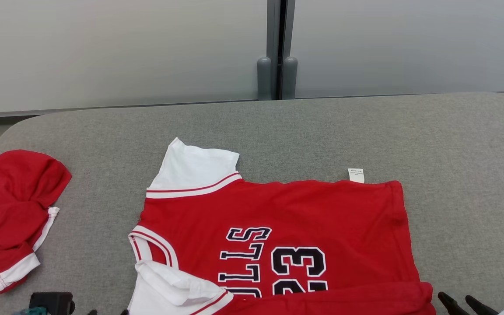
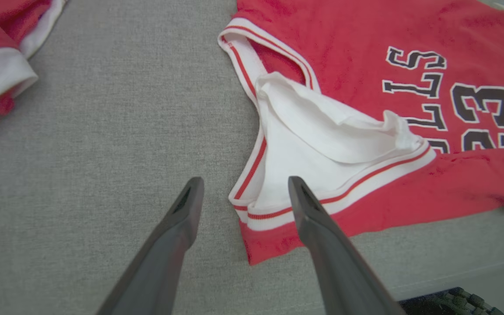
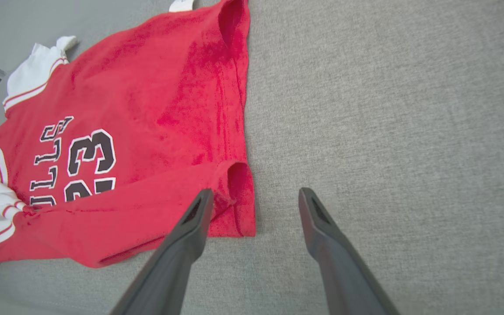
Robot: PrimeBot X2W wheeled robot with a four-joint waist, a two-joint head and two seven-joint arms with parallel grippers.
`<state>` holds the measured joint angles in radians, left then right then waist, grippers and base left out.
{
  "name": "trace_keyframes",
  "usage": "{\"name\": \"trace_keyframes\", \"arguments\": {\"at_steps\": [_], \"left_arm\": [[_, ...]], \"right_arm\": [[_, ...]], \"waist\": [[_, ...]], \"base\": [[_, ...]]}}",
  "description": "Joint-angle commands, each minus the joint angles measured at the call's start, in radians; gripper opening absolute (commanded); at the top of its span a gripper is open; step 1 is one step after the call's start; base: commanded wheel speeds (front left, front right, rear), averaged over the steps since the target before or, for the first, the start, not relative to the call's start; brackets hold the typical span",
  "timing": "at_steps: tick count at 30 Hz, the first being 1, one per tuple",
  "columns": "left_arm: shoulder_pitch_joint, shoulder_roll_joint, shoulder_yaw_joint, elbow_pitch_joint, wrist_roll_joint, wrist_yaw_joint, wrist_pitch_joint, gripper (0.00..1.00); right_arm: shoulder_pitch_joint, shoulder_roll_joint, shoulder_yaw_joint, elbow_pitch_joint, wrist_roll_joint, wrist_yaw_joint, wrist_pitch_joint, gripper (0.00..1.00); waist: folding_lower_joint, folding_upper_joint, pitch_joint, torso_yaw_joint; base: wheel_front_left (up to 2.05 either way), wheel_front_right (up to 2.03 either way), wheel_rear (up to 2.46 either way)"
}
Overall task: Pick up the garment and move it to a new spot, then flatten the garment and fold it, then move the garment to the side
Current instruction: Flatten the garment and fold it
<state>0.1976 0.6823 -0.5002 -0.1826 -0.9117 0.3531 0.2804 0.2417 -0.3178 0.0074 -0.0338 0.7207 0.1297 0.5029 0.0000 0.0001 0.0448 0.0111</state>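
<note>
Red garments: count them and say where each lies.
2. The numbered jersey lies spread across the grey surface; a smaller crumpled red garment sits by its left edge. More could lie below the frame.

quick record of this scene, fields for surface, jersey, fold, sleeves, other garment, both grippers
surface: grey fabric, padded
jersey: red, number 23, spread out, lettering up
fold: near edge turned over the lettering's bottom
sleeves: white; far sleeve flat, near sleeve crumpled
other garment: red, white trim, bunched at the left
left gripper: open, at near sleeve corner
right gripper: open, at near hem corner
</note>
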Motion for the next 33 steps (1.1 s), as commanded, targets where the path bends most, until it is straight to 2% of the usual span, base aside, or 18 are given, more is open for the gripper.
{"name": "trace_keyframes", "arguments": {"at_steps": [1,6,10,14,20,23,27,33], "left_arm": [[-0.028,0.014,0.010,-0.015,0.017,0.003,-0.008,1.00],[-0.136,0.054,0.023,-0.044,0.077,-0.030,-0.016,1.00],[-0.274,0.074,0.011,-0.029,0.110,-0.089,0.026,1.00],[-0.438,0.082,0.000,0.026,0.135,-0.155,0.083,1.00],[-0.683,0.046,-0.032,0.188,0.118,-0.288,0.180,1.00],[-0.792,0.020,-0.046,0.272,0.105,-0.340,0.227,1.00],[-0.928,-0.019,-0.064,0.376,0.102,-0.391,0.283,1.00],[-1.082,-0.080,-0.090,0.527,0.084,-0.442,0.341,1.00]], "right_arm": [[0.001,0.012,-0.021,-0.017,0.003,0.002,0.001,1.00],[-0.061,0.053,-0.093,-0.078,0.014,0.002,-0.003,1.00],[-0.160,0.084,-0.127,-0.073,-0.011,0.002,-0.025,1.00],[-0.291,0.085,-0.116,-0.013,-0.030,0.002,-0.041,1.00],[-0.508,0.080,-0.063,0.141,-0.022,0.002,-0.049,1.00],[-0.602,0.078,-0.033,0.224,-0.022,0.002,-0.047,1.00],[-0.703,0.077,0.015,0.319,-0.035,0.002,-0.025,1.00],[-0.808,0.089,0.091,0.395,-0.024,0.002,-0.003,1.00]], "waist": [[0.0000,-0.0001,0.002,-0.002],[0.0000,-0.0001,0.026,-0.006],[0.0000,-0.0001,0.067,-0.021],[0.0000,-0.0001,0.117,-0.040],[0.0000,-0.0001,0.201,-0.071],[0.0000,-0.0001,0.239,-0.081],[0.0000,-0.0001,0.290,-0.089],[0.0000,-0.0001,0.355,-0.099]], "base": [[0.00,0.00,0.00],[0.00,0.00,0.00],[0.00,0.00,0.00],[0.00,0.00,0.00],[0.00,0.00,0.00],[0.00,0.00,0.00],[0.00,0.00,0.00],[0.00,0.00,0.00]]}}
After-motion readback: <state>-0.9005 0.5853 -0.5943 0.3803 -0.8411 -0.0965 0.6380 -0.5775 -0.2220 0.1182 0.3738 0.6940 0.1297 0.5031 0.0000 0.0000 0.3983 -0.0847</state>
